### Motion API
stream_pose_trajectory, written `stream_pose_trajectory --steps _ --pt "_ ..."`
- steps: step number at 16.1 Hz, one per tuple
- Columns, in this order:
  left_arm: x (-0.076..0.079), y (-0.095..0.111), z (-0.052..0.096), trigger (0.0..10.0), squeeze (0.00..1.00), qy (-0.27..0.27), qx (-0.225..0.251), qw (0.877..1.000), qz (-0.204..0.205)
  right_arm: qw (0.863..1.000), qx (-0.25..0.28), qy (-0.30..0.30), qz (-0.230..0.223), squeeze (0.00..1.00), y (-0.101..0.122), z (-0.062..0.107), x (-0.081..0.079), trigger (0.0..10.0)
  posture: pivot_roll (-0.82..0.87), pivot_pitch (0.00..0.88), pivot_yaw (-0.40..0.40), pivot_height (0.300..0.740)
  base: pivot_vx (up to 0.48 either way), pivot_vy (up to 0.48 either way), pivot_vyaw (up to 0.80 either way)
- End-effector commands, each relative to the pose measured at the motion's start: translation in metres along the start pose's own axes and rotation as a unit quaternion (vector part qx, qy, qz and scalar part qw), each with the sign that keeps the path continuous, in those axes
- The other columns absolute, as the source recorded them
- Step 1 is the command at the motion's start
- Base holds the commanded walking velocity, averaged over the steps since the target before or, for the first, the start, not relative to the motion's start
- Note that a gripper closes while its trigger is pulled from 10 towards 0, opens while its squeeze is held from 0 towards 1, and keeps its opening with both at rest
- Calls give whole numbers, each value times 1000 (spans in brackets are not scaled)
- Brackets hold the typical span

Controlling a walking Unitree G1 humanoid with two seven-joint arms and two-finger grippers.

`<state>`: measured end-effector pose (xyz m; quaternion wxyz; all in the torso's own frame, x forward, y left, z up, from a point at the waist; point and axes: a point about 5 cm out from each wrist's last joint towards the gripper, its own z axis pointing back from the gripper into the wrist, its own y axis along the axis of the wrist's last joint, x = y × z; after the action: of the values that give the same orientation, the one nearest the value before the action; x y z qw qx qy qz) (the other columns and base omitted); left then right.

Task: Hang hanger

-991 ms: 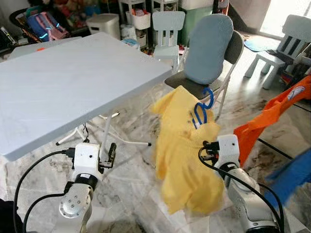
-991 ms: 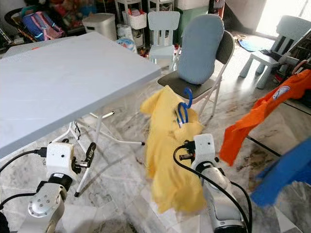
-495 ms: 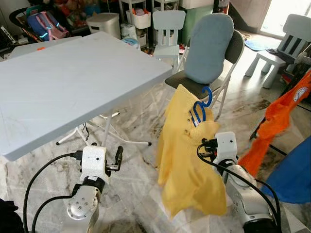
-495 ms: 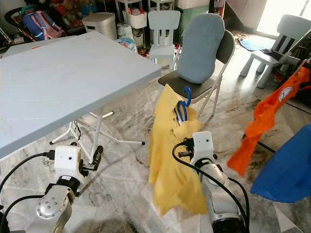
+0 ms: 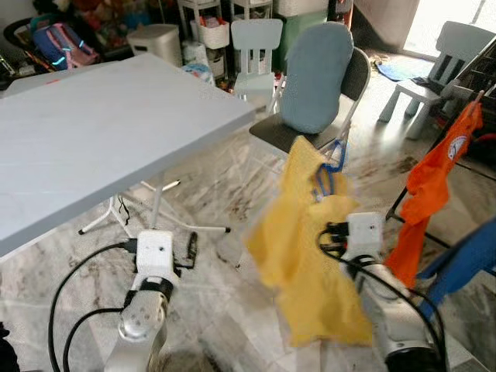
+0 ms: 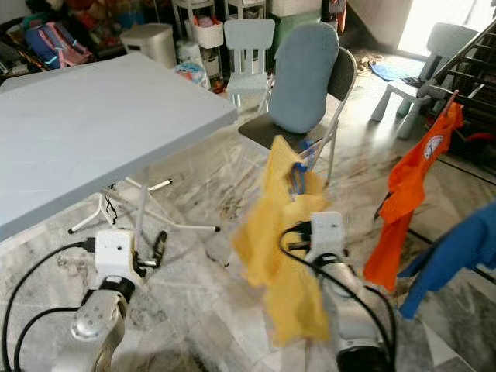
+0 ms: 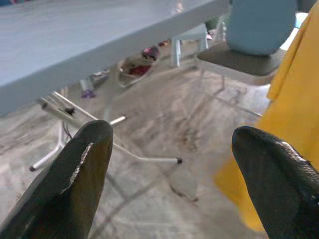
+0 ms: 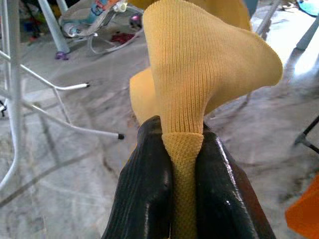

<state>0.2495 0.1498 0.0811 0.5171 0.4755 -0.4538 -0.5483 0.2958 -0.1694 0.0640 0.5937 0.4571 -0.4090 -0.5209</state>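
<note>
Beside the white folding table point(image 5: 101, 132), we hold the yellow shirt point(image 5: 310, 263) on its blue hanger point(image 5: 329, 167) off the floor, our right gripper point(image 8: 182, 164) pinched tight on a fold of the knit. Our left gripper point(image 7: 169, 164) hangs spread and empty below the table edge. Hanging is not yet done: we judge the drying rack point(image 6: 465, 54) with the orange shirt point(image 5: 430, 194), well beyond the table, is where the hook must go.
</note>
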Motion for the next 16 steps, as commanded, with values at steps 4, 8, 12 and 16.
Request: stream_pose_trajectory --steps 4,8,12,16 --pt "-3 2 -4 10000 0 6 2 1000 -1 999 50 13 10 0 25 -11 -4 10000 -29 0 41 740 0 0 0" --pt "-1 2 -4 10000 0 12 1 1000 5 998 55 16 12 0 29 -14 -5 10000 -25 0 33 740 -125 0 0" --pt "1 1 -3 10000 0 9 -2 1000 6 998 54 24 13 0 27 -12 -9 10000 -37 0 40 740 -258 0 0" --pt "5 1 -4 10000 0 5 -2 1000 7 998 59 24 16 0 30 -12 -9 10000 -46 0 42 740 -278 0 0"
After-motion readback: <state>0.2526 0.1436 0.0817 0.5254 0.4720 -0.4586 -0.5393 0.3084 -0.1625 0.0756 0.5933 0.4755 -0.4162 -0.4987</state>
